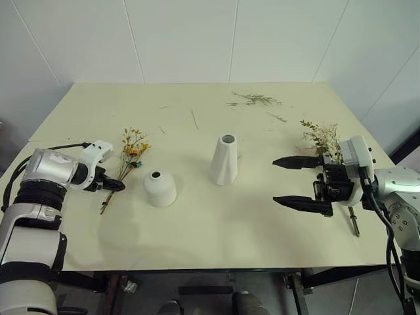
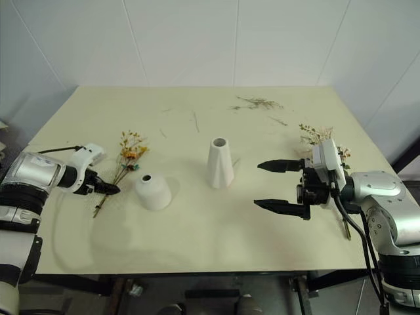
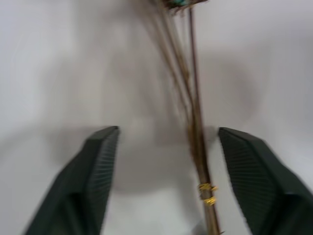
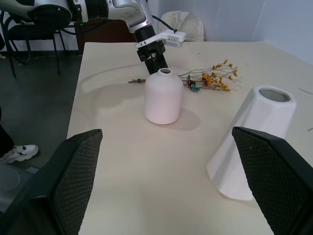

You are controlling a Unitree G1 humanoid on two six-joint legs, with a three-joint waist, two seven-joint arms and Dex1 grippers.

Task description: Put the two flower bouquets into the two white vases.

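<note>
Both end effectors gape, left (image 1: 115, 186) seemingly straddling yellow bouquet (image 1: 131, 155) beside squat vase (image 1: 160, 188).

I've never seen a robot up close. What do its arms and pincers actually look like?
Both arms are silver-grey and white shells with black ribbed joint bands and thin black cables looping alongside. Each ends in a white wrist block carrying a gripper of two black fingers: the left gripper and the right gripper. Up close, the tapered fingers have a fine cross-hatched inner face.

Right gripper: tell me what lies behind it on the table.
Behind the right gripper lies the pale cream-green bouquet; its sprigs show above the wrist, its stem end pokes out below. The middle of the stem is covered.
</note>
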